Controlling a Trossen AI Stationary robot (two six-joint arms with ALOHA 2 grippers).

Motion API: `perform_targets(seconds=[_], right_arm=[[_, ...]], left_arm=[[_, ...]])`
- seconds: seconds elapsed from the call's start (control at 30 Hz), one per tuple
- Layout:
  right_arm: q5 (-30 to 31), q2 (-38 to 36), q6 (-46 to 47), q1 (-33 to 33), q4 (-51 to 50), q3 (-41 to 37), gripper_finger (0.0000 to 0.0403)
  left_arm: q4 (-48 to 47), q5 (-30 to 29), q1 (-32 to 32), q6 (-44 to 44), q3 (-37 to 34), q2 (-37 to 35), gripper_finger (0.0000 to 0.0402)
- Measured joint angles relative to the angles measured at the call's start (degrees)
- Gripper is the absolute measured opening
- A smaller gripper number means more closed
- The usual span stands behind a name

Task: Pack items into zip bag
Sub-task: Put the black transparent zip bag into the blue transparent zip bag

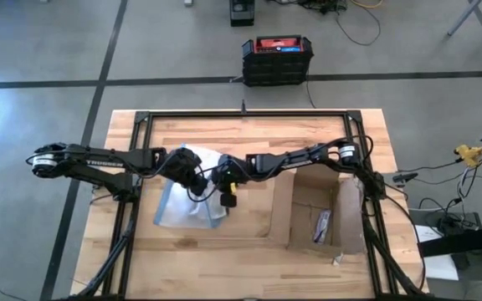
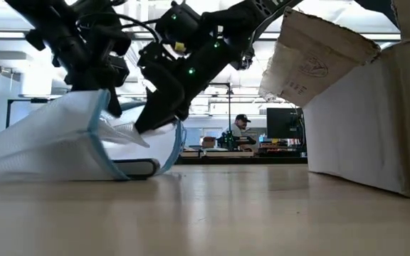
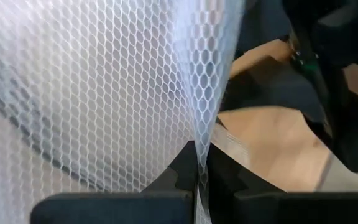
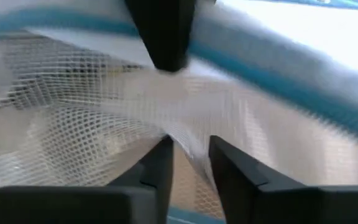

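The zip bag [image 1: 187, 205] lies on the table left of centre, clear with a netted pattern and a blue strip around its raised mouth [image 2: 105, 142]. My left gripper [image 1: 189, 170] is above the mouth, shut on the bag's upper wall. My right gripper [image 1: 224, 186] reaches from the right, slanting down into the open mouth [image 4: 278, 81], its fingers close together around a thin whitish, see-through piece [image 4: 188, 152]. More pale pieces [image 1: 320, 224] lie in the cardboard box. My left gripper pinches the bag's upper wall [image 3: 197, 155] near the blue mouth edge, between its two fingers, coming from above. That wall is lifted and the mouth stands open, while the bag's lower side rests on the table [image 2: 62, 174]. My right gripper has a thin whitish piece [image 4: 191, 162] between its two fingers, inside the bag's mouth. The fingers slant down from the table's right side. I cannot tell whether this piece is an item or a fold of the bag's wall.
The open brown cardboard box [image 1: 320, 213] stands on the table's right part, its flap [image 2: 319, 57] raised toward the bag. A black frame [image 1: 249, 117] runs along the table's far edge. Bare wood lies near the front edge [image 2: 262, 213]. A person sits far behind the table [image 2: 242, 131].
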Motion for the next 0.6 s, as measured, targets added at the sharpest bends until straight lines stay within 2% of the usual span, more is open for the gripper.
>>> perform_targets(seconds=[0.2,0.43,0.6], right_arm=[[0.1,-0.7,3.0,-0.5,-1.1,-0.1,0.0161],[0.1,-3.2,3.9,-0.6,-6.2,0.0,0.0199],[0.1,0.0,4.4,-0.9,-5.8,0.0,0.0225]], left_arm=[[0.4,-1.8,0.0,0.3,-0.4,0.2,0.0000],[0.5,-2.2,0.0,0.3,-0.5,0.2,0.0000],[4.7,-1.8,0.0,-0.5,-0.5,0.2,0.0000]])
